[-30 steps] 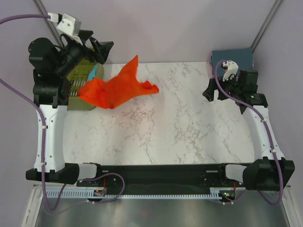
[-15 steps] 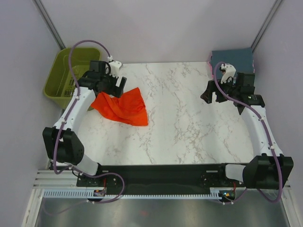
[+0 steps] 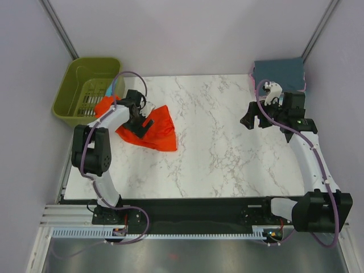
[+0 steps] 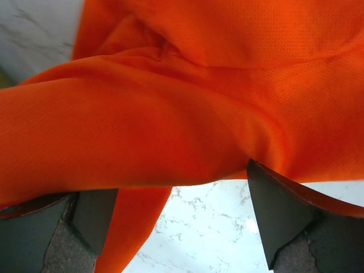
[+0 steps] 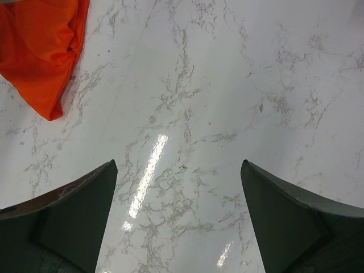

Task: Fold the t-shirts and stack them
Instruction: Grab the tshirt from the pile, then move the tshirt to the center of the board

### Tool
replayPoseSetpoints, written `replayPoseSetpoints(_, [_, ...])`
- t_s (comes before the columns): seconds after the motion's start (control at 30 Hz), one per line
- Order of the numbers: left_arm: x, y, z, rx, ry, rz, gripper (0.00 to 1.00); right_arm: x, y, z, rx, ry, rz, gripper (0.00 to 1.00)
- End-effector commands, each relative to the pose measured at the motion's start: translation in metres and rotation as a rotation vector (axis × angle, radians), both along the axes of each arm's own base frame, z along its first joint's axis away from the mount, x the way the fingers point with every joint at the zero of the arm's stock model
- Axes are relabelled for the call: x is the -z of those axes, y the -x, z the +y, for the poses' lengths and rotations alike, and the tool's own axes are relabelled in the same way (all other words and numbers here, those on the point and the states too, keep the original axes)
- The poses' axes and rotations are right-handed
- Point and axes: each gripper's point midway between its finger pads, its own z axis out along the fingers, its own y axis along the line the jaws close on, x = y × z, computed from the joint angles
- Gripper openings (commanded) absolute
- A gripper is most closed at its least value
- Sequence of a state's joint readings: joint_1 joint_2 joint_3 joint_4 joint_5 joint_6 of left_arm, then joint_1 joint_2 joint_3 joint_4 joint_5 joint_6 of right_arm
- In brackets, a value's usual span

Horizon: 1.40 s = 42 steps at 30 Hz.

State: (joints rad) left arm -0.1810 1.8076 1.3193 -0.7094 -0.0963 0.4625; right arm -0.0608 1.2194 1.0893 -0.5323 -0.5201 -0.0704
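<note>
From above, the orange-red t-shirt (image 3: 159,133) lies crumpled near the far left corner of the table (image 3: 227,165). It makes an uneven heap with one pointed corner toward the middle. Its left end reaches the rim of the basket (image 3: 65,99). The left gripper (image 3: 139,120) is directly over the heap. The basket is olive-green plastic with a slotted bottom and stands off the far left corner. A small piece of teal cloth (image 3: 108,90) shows at its inner right side. At the far right corner lies a flat, folded slate-blue t-shirt (image 3: 278,71), with a thin pink edge (image 3: 252,71) showing at its left side. The right gripper (image 3: 248,120) hangs over the right part of the table, well apart from the orange-red t-shirt.

In the left wrist view, the orange-red t-shirt (image 4: 170,114) fills almost the whole picture. It is a fine mesh knit, in soft rounded folds. The dark fingers (image 4: 278,219) are spread wide, with the cloth bulging just in front of them.

In the right wrist view, the jaws are also spread wide over bare, glossy white marble with grey veins. They pinch nothing. A corner of the orange-red t-shirt (image 5: 42,51) shows at the upper left.
</note>
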Motion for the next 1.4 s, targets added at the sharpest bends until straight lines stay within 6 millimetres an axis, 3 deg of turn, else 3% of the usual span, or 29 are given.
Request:
replayPoseSetpoints(0.0, [0.018, -0.006, -0.002, -0.021, -0.01, 0.044, 0.99, -0.015, 0.0, 0.003, -0.014, -0.008, -0.064, 0.98])
replayPoseSetpoints(0.13, [0.04, -0.008, -0.01, -0.013, 0.011, 0.098, 0.94, -0.013, 0.001, 0.002, -0.01, -0.008, -0.062, 0.98])
replayPoseSetpoints(0.23, [0.05, -0.007, -0.019, 0.008, 0.035, 0.135, 0.84, -0.01, 0.003, 0.001, -0.009, -0.002, -0.058, 0.98])
replayPoseSetpoints(0.3, [0.054, -0.006, -0.028, 0.031, 0.049, 0.156, 0.69, -0.009, 0.005, 0.0, -0.003, 0.005, -0.06, 0.98])
replayPoseSetpoints(0.4, [0.049, -0.006, -0.044, 0.071, 0.06, 0.154, 0.36, -0.01, 0.007, 0.0, 0.002, 0.004, -0.067, 0.98])
replayPoseSetpoints(0.43, [0.045, -0.006, -0.049, 0.084, 0.062, 0.147, 0.23, -0.012, 0.008, -0.001, 0.005, 0.002, -0.07, 0.98])
replayPoseSetpoints(0.47, [0.037, -0.008, -0.054, 0.097, 0.065, 0.128, 0.02, -0.013, 0.008, -0.002, 0.011, -0.001, -0.071, 0.98])
replayPoseSetpoints(0.57, [0.015, -0.01, -0.077, 0.148, 0.077, 0.081, 0.02, -0.017, 0.009, -0.006, 0.029, 0.0, -0.087, 0.98])
replayPoseSetpoints(0.63, [-0.01, -0.014, -0.096, 0.185, 0.094, 0.017, 0.02, -0.017, 0.01, -0.007, 0.037, 0.002, -0.092, 0.98])
replayPoseSetpoints(0.73, [-0.069, -0.029, -0.127, 0.244, 0.128, -0.132, 0.02, -0.019, 0.011, -0.012, 0.056, -0.002, -0.098, 0.98])
replayPoseSetpoints(0.77, [-0.101, -0.041, -0.138, 0.26, 0.148, -0.215, 0.02, -0.017, 0.012, -0.012, 0.06, -0.007, -0.093, 0.98])
replayPoseSetpoints(0.83, [-0.149, -0.045, -0.155, 0.291, 0.176, -0.322, 0.02, -0.017, 0.012, -0.013, 0.068, -0.021, -0.09, 0.98])
replayPoseSetpoints(0.87, [-0.19, -0.053, -0.163, 0.299, 0.211, -0.418, 0.02, -0.015, 0.014, -0.013, 0.07, -0.028, -0.086, 0.98])
replayPoseSetpoints(0.93, [-0.237, -0.055, -0.172, 0.316, 0.263, -0.523, 0.02, -0.014, 0.014, -0.013, 0.076, -0.038, -0.084, 0.98])
replayPoseSetpoints(0.97, [-0.275, -0.056, -0.176, 0.319, 0.304, -0.606, 0.02, -0.01, 0.016, -0.014, 0.081, -0.044, -0.072, 0.98])
replayPoseSetpoints(1.03, [-0.311, -0.055, -0.181, 0.33, 0.346, -0.688, 0.02, -0.01, 0.015, -0.014, 0.078, -0.054, -0.08, 0.98])
replayPoseSetpoints(1.07, [-0.338, -0.049, -0.186, 0.354, 0.387, -0.746, 0.02, -0.009, 0.015, -0.013, 0.092, -0.077, -0.067, 0.98])
replayPoseSetpoints(1.27, [-0.409, -0.025, -0.219, 0.468, 0.462, -0.929, 0.02, -0.013, 0.011, -0.016, 0.104, -0.091, -0.075, 0.98])
replayPoseSetpoints(1.37, [-0.432, -0.012, -0.239, 0.521, 0.482, -0.994, 0.02, -0.015, 0.01, -0.017, 0.109, -0.092, -0.078, 0.98])
